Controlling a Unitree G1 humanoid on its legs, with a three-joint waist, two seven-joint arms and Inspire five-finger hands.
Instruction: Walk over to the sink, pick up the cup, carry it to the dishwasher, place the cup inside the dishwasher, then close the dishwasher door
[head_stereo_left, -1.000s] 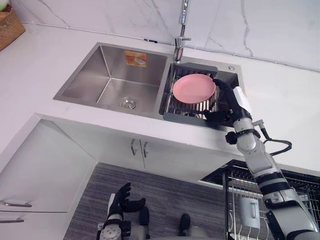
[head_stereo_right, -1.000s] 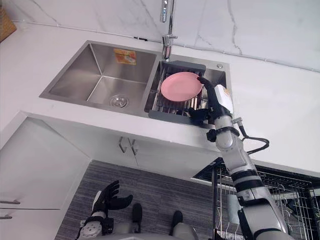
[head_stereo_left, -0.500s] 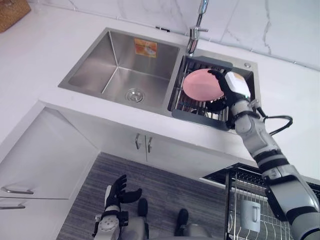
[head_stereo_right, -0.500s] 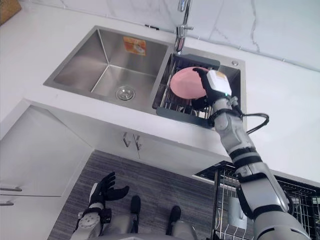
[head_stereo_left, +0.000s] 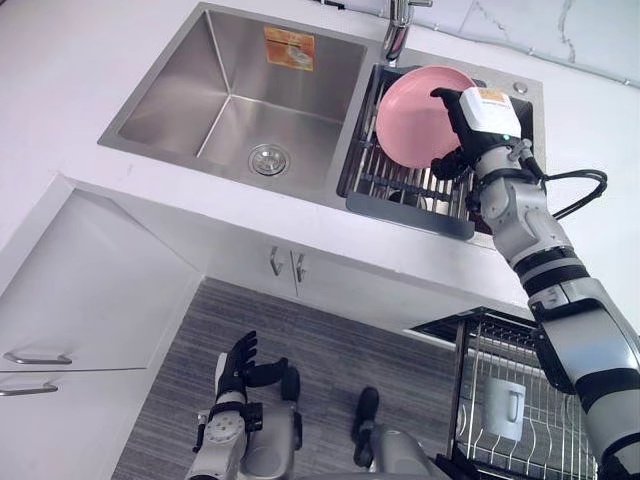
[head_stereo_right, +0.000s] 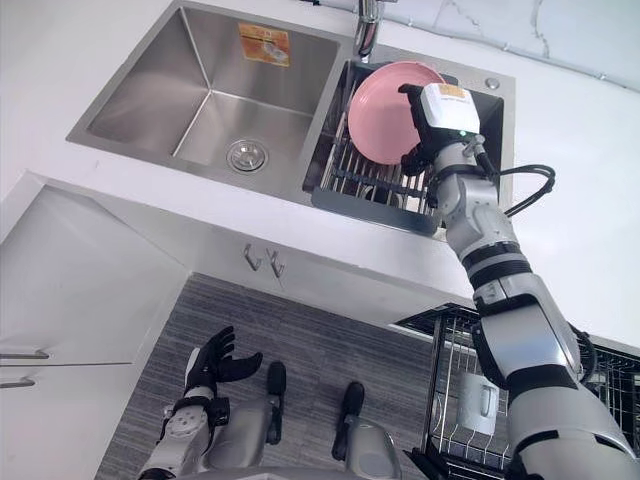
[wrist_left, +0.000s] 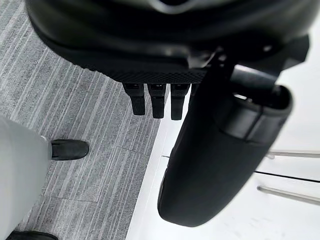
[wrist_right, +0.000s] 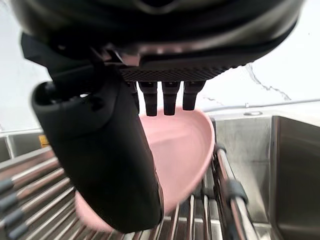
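A pink plate (head_stereo_left: 410, 125) stands tilted on edge over the dish rack (head_stereo_left: 400, 188) in the sink's right basin. My right hand (head_stereo_left: 462, 128) is open against its right rim: the fingers (wrist_right: 170, 97) reach over the plate (wrist_right: 180, 145) and the thumb (wrist_right: 100, 150) presses its near face. A white cup (head_stereo_left: 503, 408) sits in the dishwasher's wire rack (head_stereo_left: 545, 425) at the lower right. My left hand (head_stereo_left: 237, 362) hangs low above the floor, fingers relaxed and holding nothing.
The left basin (head_stereo_left: 240, 110) of the steel sink holds only its drain (head_stereo_left: 268, 158). The faucet (head_stereo_left: 398, 30) rises behind the plate. White counter surrounds the sink; cabinet doors with handles (head_stereo_left: 285, 265) lie below. Grey striped floor (head_stereo_left: 330, 380) lies in front.
My right hand has tipped the plate up from lying flat on the rack to nearly upright. The camera has shifted, so the sink sits higher in view.
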